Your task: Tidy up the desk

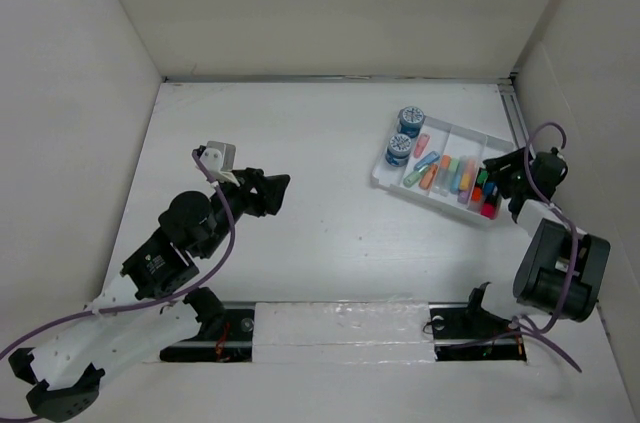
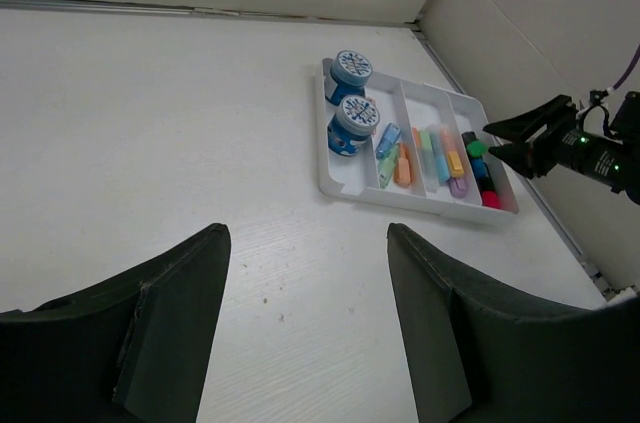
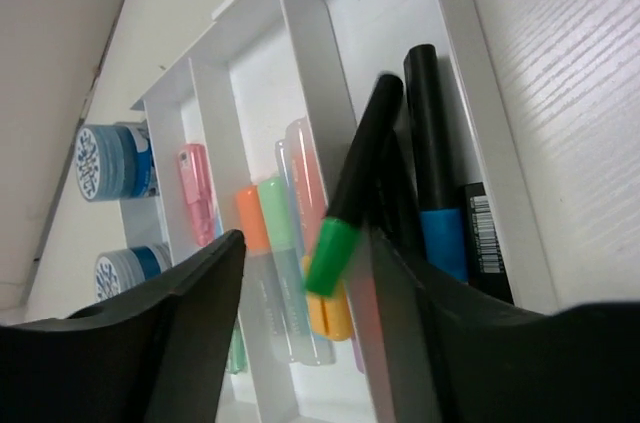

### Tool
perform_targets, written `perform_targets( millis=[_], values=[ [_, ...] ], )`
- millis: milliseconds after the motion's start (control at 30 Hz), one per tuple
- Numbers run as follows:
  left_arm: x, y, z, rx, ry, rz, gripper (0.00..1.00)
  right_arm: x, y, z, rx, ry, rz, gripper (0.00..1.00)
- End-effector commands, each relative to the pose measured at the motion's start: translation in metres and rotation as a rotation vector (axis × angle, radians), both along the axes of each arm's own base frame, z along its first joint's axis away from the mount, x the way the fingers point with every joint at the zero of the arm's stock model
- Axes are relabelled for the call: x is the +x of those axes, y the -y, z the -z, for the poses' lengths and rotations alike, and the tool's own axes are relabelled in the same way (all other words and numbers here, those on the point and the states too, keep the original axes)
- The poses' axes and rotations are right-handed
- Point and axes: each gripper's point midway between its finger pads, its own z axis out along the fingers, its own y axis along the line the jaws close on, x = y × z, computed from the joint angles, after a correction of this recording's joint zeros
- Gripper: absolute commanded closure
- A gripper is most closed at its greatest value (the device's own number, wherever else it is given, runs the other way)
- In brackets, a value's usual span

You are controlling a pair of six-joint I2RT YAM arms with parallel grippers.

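- The desk (image 1: 320, 153), a large flat matte white surface boxed in by white walls, spreads under both arms. Nearly all the loose items sit in a small white compartmented tray (image 2: 420, 202) at its far right.
- The right gripper (image 2: 492, 139) hangs over the tray's right-end compartment with its fingers (image 3: 190, 303) apart. The gap is wider than the black marker with a green cap (image 3: 362, 158) that stands between them.
- That marker leans at a slant, green cap low and toward the wrist camera. Its long axis runs roughly along the compartment and does not cross the black marker with a blue band (image 3: 438, 228) lying apart to its right. Whether either finger touches the cap I cannot tell.
- My reading: the coming move turns on this slant — the marker is either pinched across its barrel or left to settle flat, and the right arm is the one placed for it.
- The left gripper (image 2: 308, 243) is well apart from the tray, over bare surface, fingers spread and empty, pointing toward the tray.
- Writing: a barcode (image 3: 485, 228) on a black marker at the compartment's outer wall, digits too small to read. The two round blue containers with patterned lids (image 2: 353, 118) show no legible words.
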Motion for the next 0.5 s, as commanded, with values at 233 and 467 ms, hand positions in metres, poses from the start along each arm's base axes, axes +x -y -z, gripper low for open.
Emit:
perform_targets(
  millis=[233,467],
  values=[
    [0.0,0.0,-0.02,-0.03,0.046,0.002,0.39,0.008,-0.003,-0.07,-0.063,0.211,-0.017,0.19],
    [-0.002,-0.004,-0.025,-0.046,0.063,-0.001,0.35,-0.01,-0.112,-0.156,-0.143,0.438,-0.399,0.0]
  ],
)
